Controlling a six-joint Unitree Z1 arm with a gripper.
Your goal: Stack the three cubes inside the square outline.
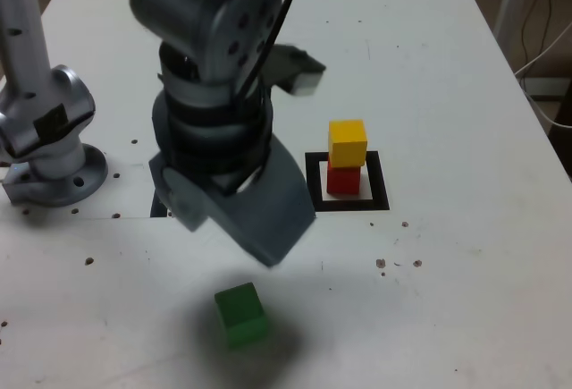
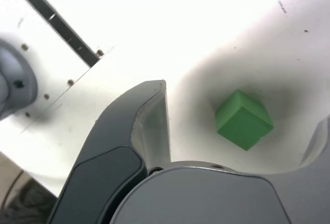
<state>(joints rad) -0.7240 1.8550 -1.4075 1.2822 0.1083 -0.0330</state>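
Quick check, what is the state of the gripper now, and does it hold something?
Gripper: open, holding nothing; the green cube lies on the table below its jaws, ungripped.

No text, label, brand, number or sign is showing legibly in either the exterior view or the wrist view.
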